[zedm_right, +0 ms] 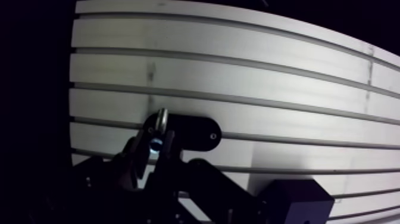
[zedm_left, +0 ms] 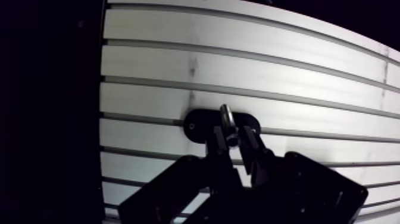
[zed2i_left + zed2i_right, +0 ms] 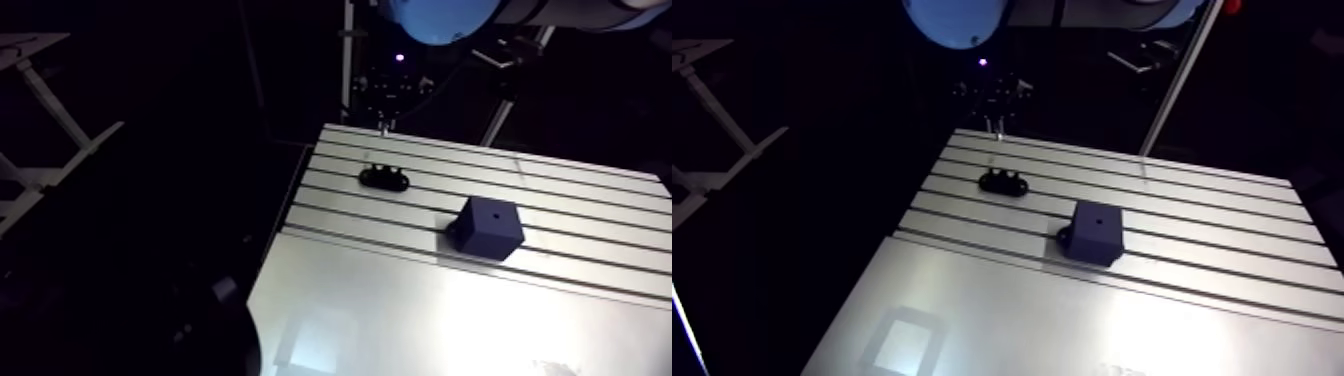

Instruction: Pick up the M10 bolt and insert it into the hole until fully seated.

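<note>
In the wrist view my gripper (image 2: 234, 138) is shut on a silver M10 bolt (image 2: 227, 122), whose shank sticks out ahead of the fingertips. Just under and ahead of the bolt a low black oval holder (image 2: 199, 126) lies on the slotted table. The arm view shows the gripper (image 3: 384, 100) small and dark above the table's far edge, with the bolt (image 3: 381, 126) hanging below it, raised above the holder (image 3: 385, 179). A black cube (image 3: 490, 226) with a small hole in its top face stands on the table nearer the camera, to the right of the holder.
The slotted aluminium table (image 3: 560, 190) runs wide to the right. Its left edge (image 3: 290, 215) drops off close beside the holder. In the wrist view the cube (image 1: 297, 202) shows behind the fingers, off to one side.
</note>
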